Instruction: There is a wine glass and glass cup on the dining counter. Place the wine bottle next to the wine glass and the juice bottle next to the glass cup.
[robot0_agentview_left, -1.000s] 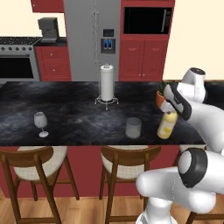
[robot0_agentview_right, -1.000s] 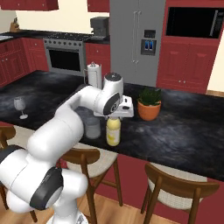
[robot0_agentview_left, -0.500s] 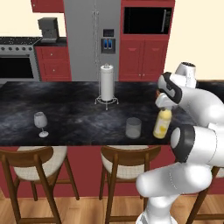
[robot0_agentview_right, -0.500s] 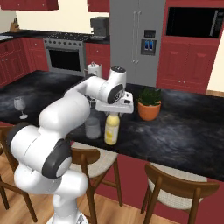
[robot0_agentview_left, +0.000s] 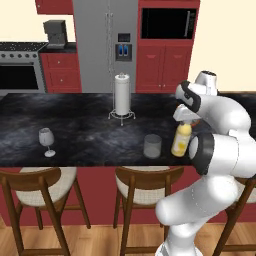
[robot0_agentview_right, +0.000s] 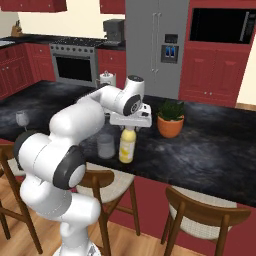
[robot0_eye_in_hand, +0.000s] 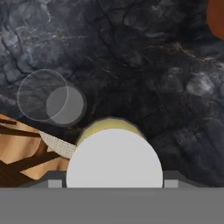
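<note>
The yellow juice bottle (robot0_agentview_left: 180, 141) (robot0_agentview_right: 127, 146) stands upright at the front of the dining counter (robot0_agentview_left: 90, 132), just right of the glass cup (robot0_agentview_left: 152, 146) (robot0_agentview_right: 106, 146). My gripper (robot0_agentview_left: 183, 123) (robot0_agentview_right: 129, 127) comes straight down over the bottle and is shut on its top. Looking down from the hand, the white cap (robot0_eye_in_hand: 114, 159) sits between the fingers, with the glass cup (robot0_eye_in_hand: 50, 97) a little way off on the stone. The wine glass (robot0_agentview_left: 46, 141) (robot0_agentview_right: 22, 120) stands far to the left on the same counter. The wine bottle is out of view.
A paper towel holder (robot0_agentview_left: 122, 96) stands at the back middle of the counter. A potted plant (robot0_agentview_right: 170, 120) sits right of the bottle. Wooden stools (robot0_agentview_left: 142, 187) line the counter's front edge.
The gripper has carried the juice bottle a little to the left, closer to the glass cup, and the arm's elbow has swung round. The glasses have not moved.
</note>
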